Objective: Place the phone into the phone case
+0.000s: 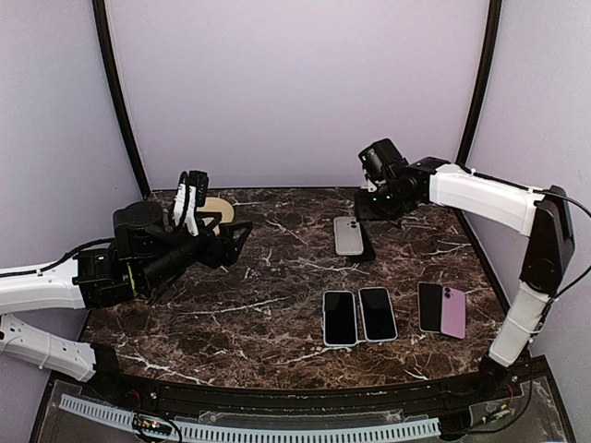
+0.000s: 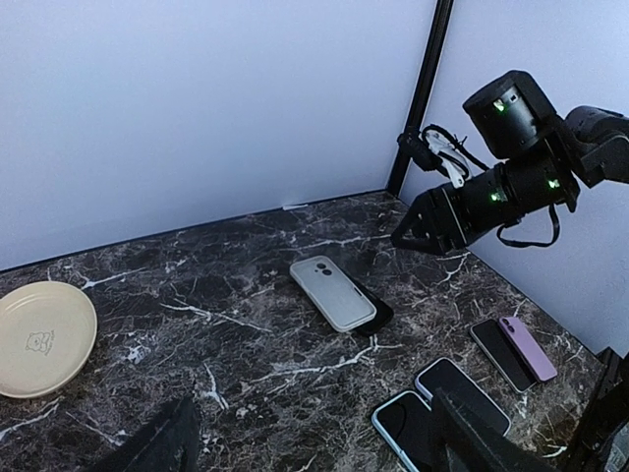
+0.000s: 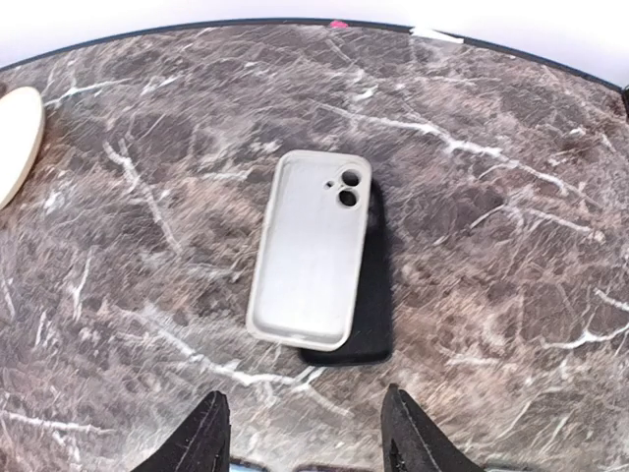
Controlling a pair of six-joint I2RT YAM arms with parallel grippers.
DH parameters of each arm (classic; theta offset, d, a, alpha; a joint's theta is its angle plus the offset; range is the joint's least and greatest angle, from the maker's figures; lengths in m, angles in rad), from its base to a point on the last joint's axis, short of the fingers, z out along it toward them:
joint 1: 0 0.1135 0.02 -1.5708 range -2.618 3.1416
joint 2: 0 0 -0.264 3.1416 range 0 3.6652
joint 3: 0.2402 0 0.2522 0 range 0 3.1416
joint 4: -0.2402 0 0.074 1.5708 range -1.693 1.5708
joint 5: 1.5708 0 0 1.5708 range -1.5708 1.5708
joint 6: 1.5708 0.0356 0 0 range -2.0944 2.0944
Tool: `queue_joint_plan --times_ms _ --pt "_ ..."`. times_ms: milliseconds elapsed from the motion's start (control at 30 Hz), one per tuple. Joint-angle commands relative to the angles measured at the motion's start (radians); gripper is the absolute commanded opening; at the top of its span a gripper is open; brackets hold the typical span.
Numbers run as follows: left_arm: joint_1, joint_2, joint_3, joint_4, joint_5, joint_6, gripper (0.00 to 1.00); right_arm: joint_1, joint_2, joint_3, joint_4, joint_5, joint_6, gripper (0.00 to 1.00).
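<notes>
Plainly, matte rounded phone case [image 3: 310,256], veined marble table [image 3: 138,305]

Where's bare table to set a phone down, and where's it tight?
Most open: the marble left of centre, between the plate, the grey phone case overlapping a black piece, and the front pair of phones. Narrower strip between that case and the pair. Tight: front right, where the pair, a black phone and a pink phone lie in a row.
</notes>
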Motion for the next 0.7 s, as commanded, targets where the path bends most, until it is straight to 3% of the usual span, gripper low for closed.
queue_joint_plan --times_ms 0,233,667 --pt "0.006 0.007 0.029 -0.021 0.001 -0.006 0.82 -0.060 0.107 0.097 -0.009 0.006 -0.057 0.51" --pt "0.012 0.018 0.033 -0.033 0.005 -0.012 0.82 -0.131 0.312 0.230 -0.033 0.007 -0.050 0.53" --pt "0.013 0.026 0.025 -0.042 0.010 -0.021 0.82 -0.149 0.484 0.279 -0.003 -0.053 -0.049 0.39"
